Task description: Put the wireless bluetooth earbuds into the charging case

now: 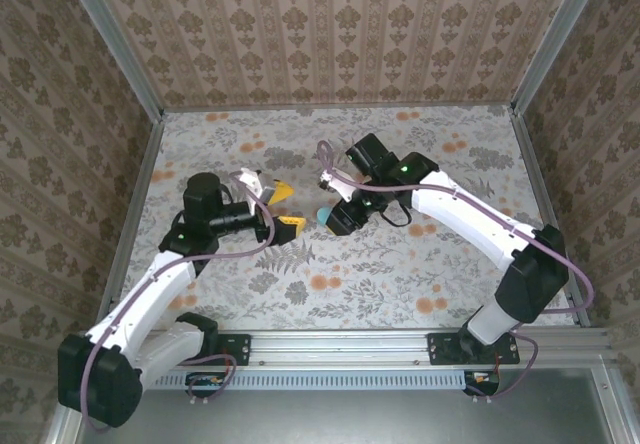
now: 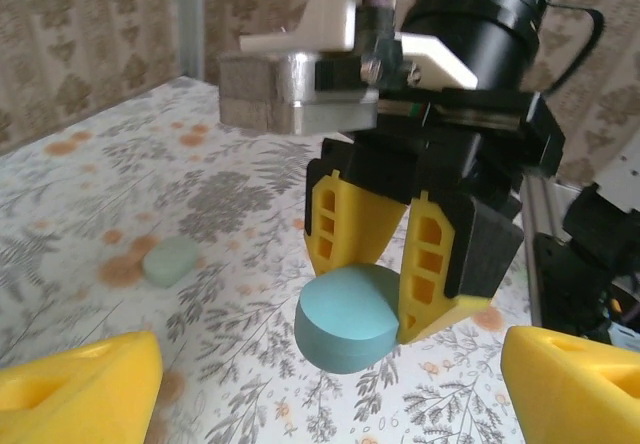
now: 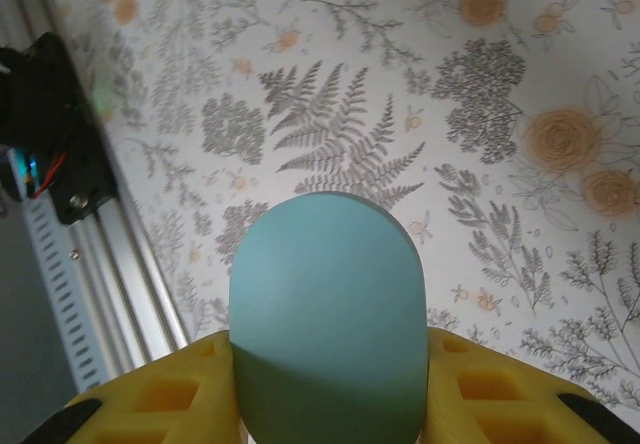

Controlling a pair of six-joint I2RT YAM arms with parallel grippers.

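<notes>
— Status of teal charging case [image 2: 345,319]?
— Clamped in right gripper [image 1: 340,214], lifted off table [image 1: 400,274], probably presented for handover.
— And left gripper [image 1: 287,210]?
— Spread wide, empty, facing case; pale-green piece [image 2: 170,261] lying beyond, on table.

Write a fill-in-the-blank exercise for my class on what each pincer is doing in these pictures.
1. Of the left pincer and the right pincer, the blue case is gripped by the ___ one.
2. The left pincer stands ___, holding nothing.
3. Both pincers' fingers are coloured ___.

Missing words: right; open; yellow.
</notes>
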